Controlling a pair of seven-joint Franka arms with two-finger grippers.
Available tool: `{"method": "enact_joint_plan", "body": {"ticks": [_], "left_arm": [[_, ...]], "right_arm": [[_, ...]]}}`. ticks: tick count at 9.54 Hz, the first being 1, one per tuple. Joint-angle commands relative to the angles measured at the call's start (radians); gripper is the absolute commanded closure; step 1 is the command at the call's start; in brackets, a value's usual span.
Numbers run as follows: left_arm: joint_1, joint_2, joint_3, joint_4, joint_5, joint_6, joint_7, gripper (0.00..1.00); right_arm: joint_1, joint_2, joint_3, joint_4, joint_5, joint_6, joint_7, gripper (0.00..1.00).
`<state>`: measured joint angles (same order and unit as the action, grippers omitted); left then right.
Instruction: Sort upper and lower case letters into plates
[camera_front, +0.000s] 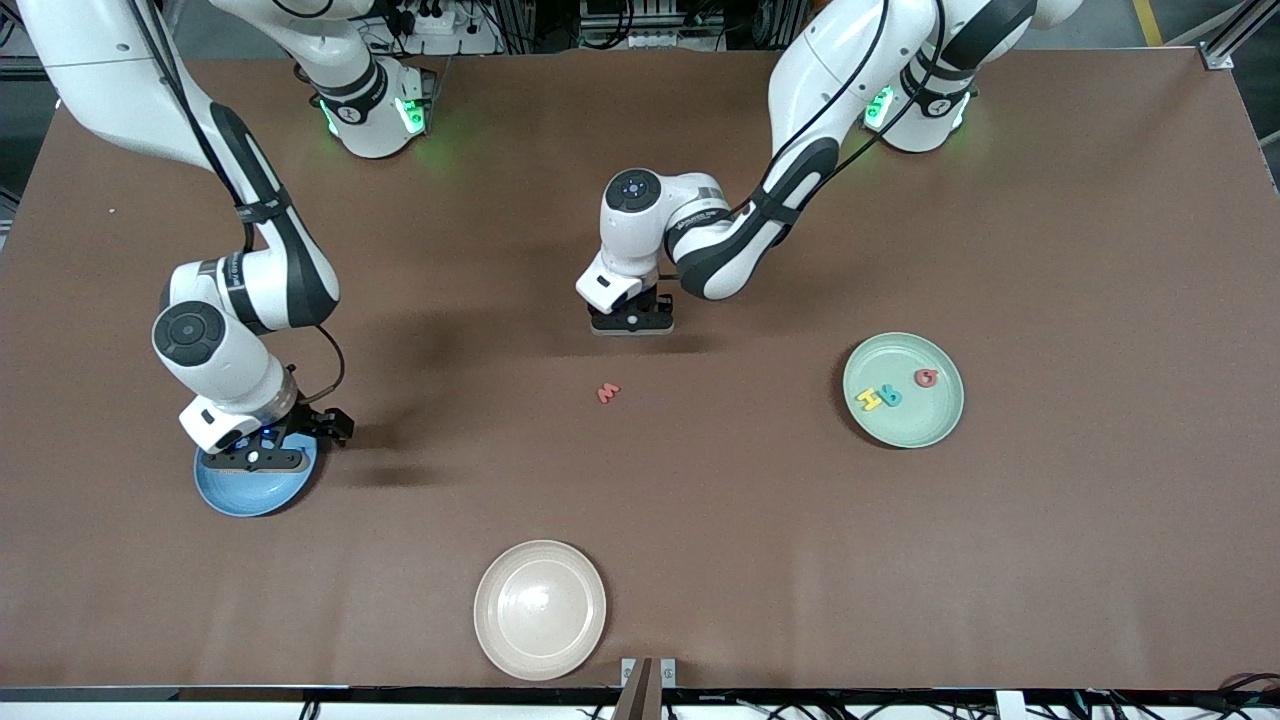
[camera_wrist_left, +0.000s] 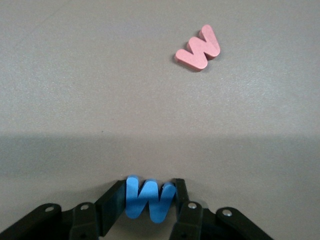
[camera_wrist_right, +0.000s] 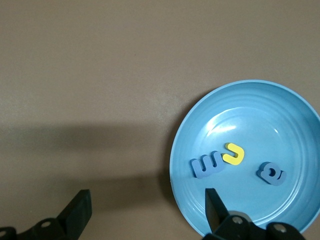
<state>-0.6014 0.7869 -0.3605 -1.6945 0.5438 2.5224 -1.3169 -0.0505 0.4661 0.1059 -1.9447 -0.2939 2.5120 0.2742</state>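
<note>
Blue W (camera_wrist_left: 149, 200) sits clamped between your left gripper's (camera_wrist_left: 150, 202) fingers, low at the table's middle. Pink W (camera_front: 608, 393) lies on the table nearer the front camera. Your right gripper (camera_wrist_right: 145, 210) hangs spread, holding nothing, over the blue plate's (camera_wrist_right: 300, 125) rim; three letters lie inside.

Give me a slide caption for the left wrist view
Left gripper shut on a blue letter W on the brown table, a pink letter W lying loose nearby.
</note>
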Motion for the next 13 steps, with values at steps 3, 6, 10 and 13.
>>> {"method": "enact_joint_plan", "body": {"ticks": [3, 6, 10, 13], "left_arm": [[0.021, 0.02, 0.009, 0.015, 0.005, 0.001, 0.013, 0.81], [0.035, 0.012, 0.003, 0.015, 0.004, -0.005, 0.012, 0.81], [0.06, -0.006, -0.006, 0.022, -0.022, -0.04, 0.025, 0.81], [0.086, -0.011, -0.015, 0.029, -0.022, -0.074, 0.03, 0.83]], "right_arm": [[0.069, -0.003, 0.001, 0.061, 0.042, -0.105, 0.135, 0.0], [0.083, 0.005, 0.001, 0.07, 0.081, -0.117, 0.152, 0.0], [0.122, 0.006, 0.001, 0.09, 0.09, -0.137, 0.245, 0.0], [0.164, 0.008, 0.001, 0.109, 0.108, -0.157, 0.339, 0.0]]}}
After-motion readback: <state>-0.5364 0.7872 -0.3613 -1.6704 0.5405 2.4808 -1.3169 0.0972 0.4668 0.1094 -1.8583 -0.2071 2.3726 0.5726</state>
